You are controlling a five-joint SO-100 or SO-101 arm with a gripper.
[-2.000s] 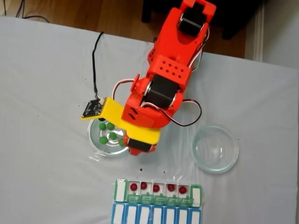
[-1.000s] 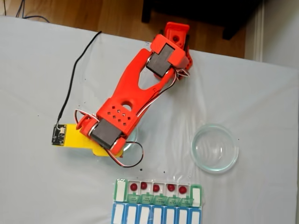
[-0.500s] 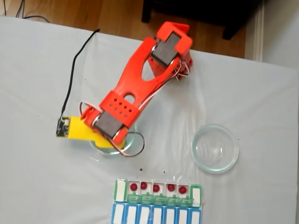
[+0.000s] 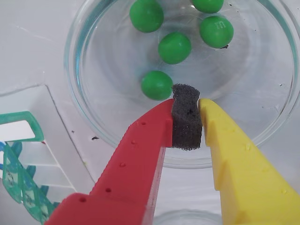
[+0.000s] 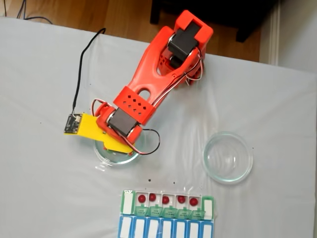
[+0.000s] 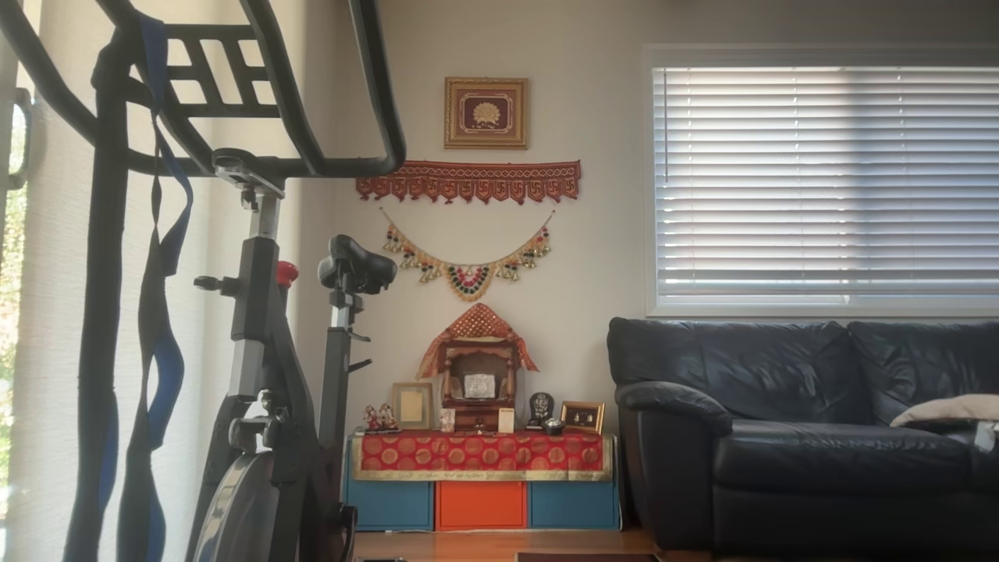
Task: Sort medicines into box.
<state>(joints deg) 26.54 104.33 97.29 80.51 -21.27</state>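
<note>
Several glossy green medicines (image 4: 174,47) lie in a clear round glass dish (image 4: 77,70). My gripper (image 4: 186,101) hangs over the dish's near side, its red finger (image 4: 140,145) and yellow finger (image 4: 234,154) pressed against a dark foam pad (image 4: 186,122). The nearest green ball (image 4: 156,85) sits just off the red fingertip, not held. In the fixed view the orange arm (image 5: 148,84) covers this dish (image 5: 101,154). The box (image 5: 167,213) lies below it, with dark red medicines (image 5: 142,198) in its open white row. A green lid of the box (image 4: 18,133) shows at the left of the wrist view.
An empty glass dish (image 5: 228,157) stands to the right of the arm on the white cloth. A black cable (image 5: 79,74) runs from the yellow camera mount (image 5: 86,126) toward the table's far edge. The other view shows a room with an exercise bike (image 6: 265,375) and a sofa.
The wrist and its yellow mount have shifted up and right over the left dish since a second ago. The arm's upper link has risen.
</note>
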